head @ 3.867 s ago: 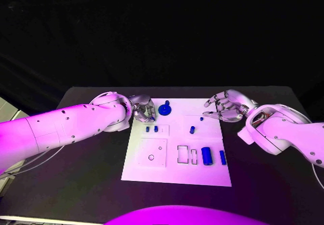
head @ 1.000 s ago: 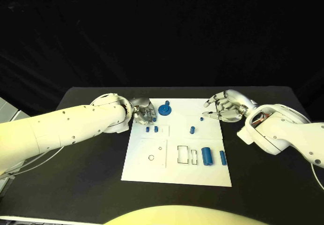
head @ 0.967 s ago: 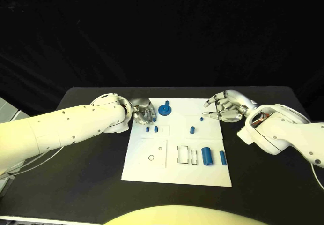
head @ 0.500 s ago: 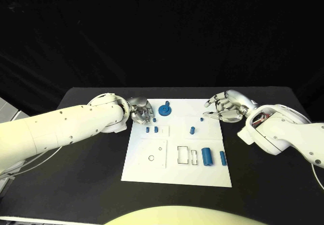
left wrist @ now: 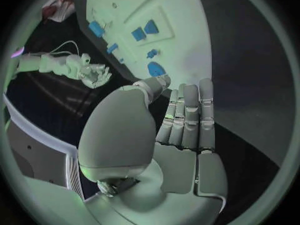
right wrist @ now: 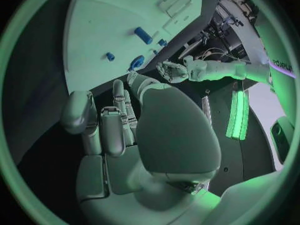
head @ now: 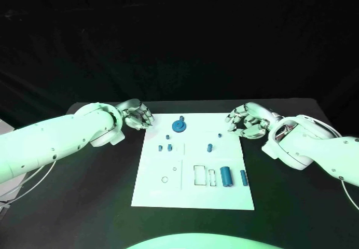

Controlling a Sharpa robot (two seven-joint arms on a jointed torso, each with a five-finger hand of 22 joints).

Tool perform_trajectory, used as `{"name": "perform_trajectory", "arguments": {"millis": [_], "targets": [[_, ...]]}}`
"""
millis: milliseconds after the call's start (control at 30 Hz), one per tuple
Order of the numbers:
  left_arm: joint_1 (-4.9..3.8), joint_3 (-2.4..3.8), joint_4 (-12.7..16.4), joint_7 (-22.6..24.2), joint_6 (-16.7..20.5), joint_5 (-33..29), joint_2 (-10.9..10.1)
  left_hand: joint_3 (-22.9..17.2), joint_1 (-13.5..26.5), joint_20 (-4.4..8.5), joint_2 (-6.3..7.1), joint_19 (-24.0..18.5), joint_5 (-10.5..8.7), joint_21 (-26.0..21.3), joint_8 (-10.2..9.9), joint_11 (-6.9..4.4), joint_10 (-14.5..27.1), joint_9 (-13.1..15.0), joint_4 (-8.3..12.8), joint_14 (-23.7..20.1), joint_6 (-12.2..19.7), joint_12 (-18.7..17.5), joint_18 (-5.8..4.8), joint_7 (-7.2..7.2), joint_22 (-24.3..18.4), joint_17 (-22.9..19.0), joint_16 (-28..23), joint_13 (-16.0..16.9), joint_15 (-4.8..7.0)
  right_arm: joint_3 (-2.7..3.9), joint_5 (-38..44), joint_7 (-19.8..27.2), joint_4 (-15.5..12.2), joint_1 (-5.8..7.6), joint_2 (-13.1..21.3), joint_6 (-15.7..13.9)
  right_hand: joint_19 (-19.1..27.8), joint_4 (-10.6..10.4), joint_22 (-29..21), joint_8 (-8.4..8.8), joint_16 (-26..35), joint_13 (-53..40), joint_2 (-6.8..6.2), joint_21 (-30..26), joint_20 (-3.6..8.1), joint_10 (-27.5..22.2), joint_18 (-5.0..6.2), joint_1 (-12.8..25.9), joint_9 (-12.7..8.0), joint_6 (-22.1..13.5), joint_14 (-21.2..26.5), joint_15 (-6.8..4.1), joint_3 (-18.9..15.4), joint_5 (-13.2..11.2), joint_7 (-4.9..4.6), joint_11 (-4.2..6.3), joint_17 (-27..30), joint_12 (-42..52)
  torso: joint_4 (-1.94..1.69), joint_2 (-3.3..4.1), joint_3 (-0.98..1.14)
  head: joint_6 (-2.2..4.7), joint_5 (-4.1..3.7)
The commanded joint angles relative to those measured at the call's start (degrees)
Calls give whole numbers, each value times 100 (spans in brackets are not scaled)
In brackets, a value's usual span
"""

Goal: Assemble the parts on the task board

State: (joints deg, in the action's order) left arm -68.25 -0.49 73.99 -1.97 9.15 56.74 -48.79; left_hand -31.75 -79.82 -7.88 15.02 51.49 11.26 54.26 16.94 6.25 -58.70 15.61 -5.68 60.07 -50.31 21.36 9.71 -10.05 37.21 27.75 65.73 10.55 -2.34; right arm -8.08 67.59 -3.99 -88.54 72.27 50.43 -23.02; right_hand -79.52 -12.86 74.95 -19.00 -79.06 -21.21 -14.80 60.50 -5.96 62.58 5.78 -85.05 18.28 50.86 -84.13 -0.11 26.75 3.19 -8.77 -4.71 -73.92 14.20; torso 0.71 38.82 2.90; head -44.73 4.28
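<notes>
— While both arms are hovering at the far corners of the flat white task board (head: 194,192), which hand is sitting nearer the work?

— The left hand (head: 137,115) is sitting just off the board's far left corner, over the black table (head: 82,197), with its fingers (left wrist: 187,117) lying straight and side by side, grasping nothing. The round blue knob-like part (head: 178,125) is standing near that corner, toward the board's middle from this hand.

— And the right hand (head: 247,120)?

— It is hanging at the far right corner, fingers loosely curled (nothing between them, judging from its wrist view). The small blue peg (head: 220,136) is lying just inward from it.

— What about the long pieces?

— The two blue cylinders (head: 226,176) are lying well nearer the robot, beside the rectangular slots (head: 199,175), their long axes running away from the robot. The right hand is probably the nearer one.
</notes>
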Motion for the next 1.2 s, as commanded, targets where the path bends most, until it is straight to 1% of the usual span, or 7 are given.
{"name": "perform_trajectory", "arguments": {"millis": [33, 200, 367, 467, 733, 900, 1200], "targets": [[-14, 10, 122, 1145, 409, -2295, -87, 121, -1, -27, -76, -14, -19, -307, 59, 17, 34, 30, -30, -120, -102, 69, 84, -8, -213, -139, -345, 45, -12, -2, 1241, -176, 115, -1, -102, 271, -46, 44, 251, 58, -30, 188, -93, 60, -8, -34, -64, 41, -15, 45, -230, 43, 93, 20, 7, -22, -11, -204, 6, 8, -6, 55, -82], [-10, 16, 507, 1885, 138, -3796, -322, 237, 10, -90, -164, -308, -13, -885, 91, 16, -69, 80, -148, -330, -213, 44, 58, -5, -546, -408, -1104, 33, -51, -15, 2189, -570, 346, -64, -350, 416, -69, 174, 315, 94, -60, 485, -157, 117, 18, -87, -69, 97, -18, 157, -239, 20, 149, 21, 160, 17, -45, -476, -7, 23, 12, 89, -141], [3, 16, 880, 2230, -95, -4284, -535, 200, -25, -344, -120, -520, -10, -2001, 86, 85, -254, 164, -297, -373, -224, -509, 67, -27, -1252, -902, -2762, -235, -190, -18, 2655, -829, 557, -153, -582, 391, -76, 223, 340, 140, -79, 625, -131, 127, 52, -113, -69, 106, -30, 199, -250, -4, 252, 24, 169, 35, -67, -585, -24, 21, -2, 88, -182], [14, 16, 1069, 2353, -148, -4393, -656, 158, -94, -410, -112, -458, 17, -2430, 14, 122, -309, 182, -297, -324, -108, -852, 66, -24, -1546, -936, -3385, -384, -247, -19, 2820, -918, 625, -178, -673, 415, -109, 262, 386, 197, -113, 750, -144, 194, 131, -83, -76, 157, -43, 203, -273, -99, 331, 23, 203, 82, -107, -668, -29, 27, 1, 89, -195], [27, 15, 1278, 2464, -137, -4496, -813, 144, -94, -485, -120, -419, 31, -2880, 5, 150, -430, 232, -290, -303, -147, -1141, 64, -49, -1845, -857, -3943, -517, -306, -22, 2922, -971, 729, -227, -810, 730, -138, 260, 434, 227, -122, 886, -126, 248, 171, 58, -94, 297, -35, 270, -285, -102, 417, 20, 200, 96, -106, -734, -62, 40, -10, 64, -204], [29, 15, 1311, 2476, -95, -4566, -827, 153, -107, -488, -109, -379, 27, -2946, -8, 172, -444, 236, -268, -224, -142, -1177, 71, -97, -1894, -809, -3984, -531, -309, -23, 2881, -919, 723, -282, -868, 794, -140, 272, 440, 243, -118, 932, -122, 246, 159, 84, -97, 318, -35, 277, -283, -88, 443, 22, 185, 83, -97, -774, -25, 41, -1, 61, -161], [29, 15, 1310, 2488, -65, -4629, -821, 162, -157, -530, -139, -404, 28, -3133, -49, 233, -337, 231, -205, -357, -95, -1243, 56, -158, -2009, -747, -4126, -553, -375, -24, 2701, -860, 687, -320, -923, 835, -149, 342, 472, 220, -121, 1060, -81, 257, 157, 332, -95, 364, 5, 433, -285, -102, 571, 20, 235, 122, -87, -836, -32, 40, 5, 17, -163]]}}
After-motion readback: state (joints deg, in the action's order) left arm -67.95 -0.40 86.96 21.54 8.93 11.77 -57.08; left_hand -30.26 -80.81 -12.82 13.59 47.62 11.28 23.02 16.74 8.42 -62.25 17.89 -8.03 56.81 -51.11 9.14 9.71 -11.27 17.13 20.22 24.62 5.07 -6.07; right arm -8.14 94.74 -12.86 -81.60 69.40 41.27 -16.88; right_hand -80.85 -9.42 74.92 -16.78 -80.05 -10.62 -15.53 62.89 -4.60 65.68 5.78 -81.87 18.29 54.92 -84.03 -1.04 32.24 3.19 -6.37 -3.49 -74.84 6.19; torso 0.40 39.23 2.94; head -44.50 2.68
